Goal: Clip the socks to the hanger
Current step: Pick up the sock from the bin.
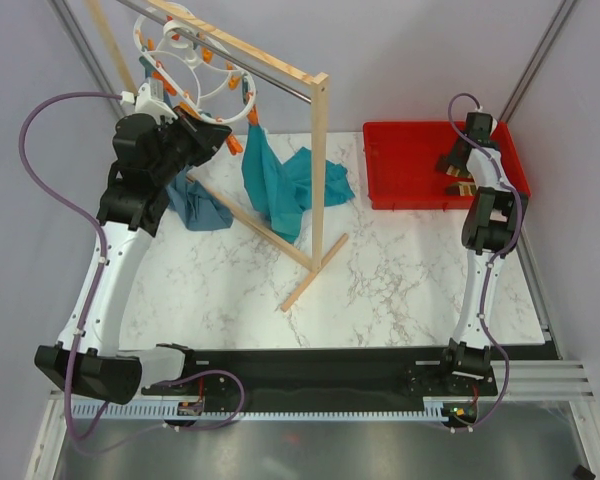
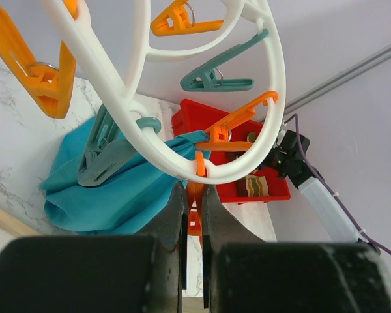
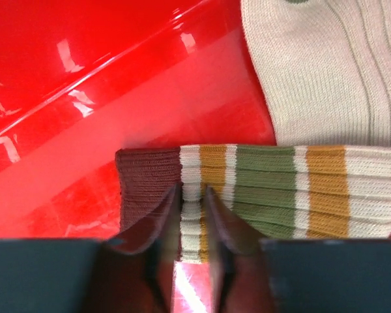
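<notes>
Two socks [image 3: 280,189]: ribbed knit, in glossy red bin [image 3: 85,98].
Right gripper [image 3: 192,215]: pinching the striped one's fold.
Left gripper [image 2: 194,192]: clenched on orange clip [image 2: 195,222] under white hanger [image 2: 117,91].

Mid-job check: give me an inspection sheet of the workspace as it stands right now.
Surface: white marbled tabletop.
Job's things: striped sock and cream sock lie in the red bin; white hanger hangs at the wooden rack.
Clutter: teal cloths hang from the hanger onto the table.
Grippers: left tool shut on the hanger's orange clip; right tool pinches the striped sock near its brown end.
Cables: purple cables loop off both arms; no snag seen.
Surroundings: grey walls, metal frame posts.
</notes>
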Robot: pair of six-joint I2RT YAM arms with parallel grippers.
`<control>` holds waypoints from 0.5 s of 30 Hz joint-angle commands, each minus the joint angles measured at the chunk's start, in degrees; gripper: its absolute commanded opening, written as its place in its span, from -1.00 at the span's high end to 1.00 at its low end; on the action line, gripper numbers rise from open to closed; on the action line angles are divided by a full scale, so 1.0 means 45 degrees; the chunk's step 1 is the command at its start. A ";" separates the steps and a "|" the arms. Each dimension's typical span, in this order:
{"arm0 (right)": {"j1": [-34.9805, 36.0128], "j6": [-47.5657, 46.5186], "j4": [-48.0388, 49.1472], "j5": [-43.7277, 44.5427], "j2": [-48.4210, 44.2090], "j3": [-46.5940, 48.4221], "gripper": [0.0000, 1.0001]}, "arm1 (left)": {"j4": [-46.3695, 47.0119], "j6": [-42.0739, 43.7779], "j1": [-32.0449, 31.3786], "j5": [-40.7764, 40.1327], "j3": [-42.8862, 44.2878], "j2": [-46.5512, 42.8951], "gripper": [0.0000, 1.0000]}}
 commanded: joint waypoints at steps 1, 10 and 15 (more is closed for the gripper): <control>0.0004 -0.0122 -0.0033 -0.0048 0.0415 0.0506 0.48 | -0.0743 0.0483 -0.0094 0.0420 -0.0025 0.0175 0.96; 0.0004 -0.0260 -0.0365 -0.0323 0.0534 0.1288 1.00 | -0.0685 0.0464 -0.0171 0.0518 0.0092 0.0370 0.96; 0.0004 0.0209 -0.0385 -0.0613 -0.1413 0.1230 1.00 | -0.0704 0.0328 -0.0191 0.0615 0.0170 0.0409 0.95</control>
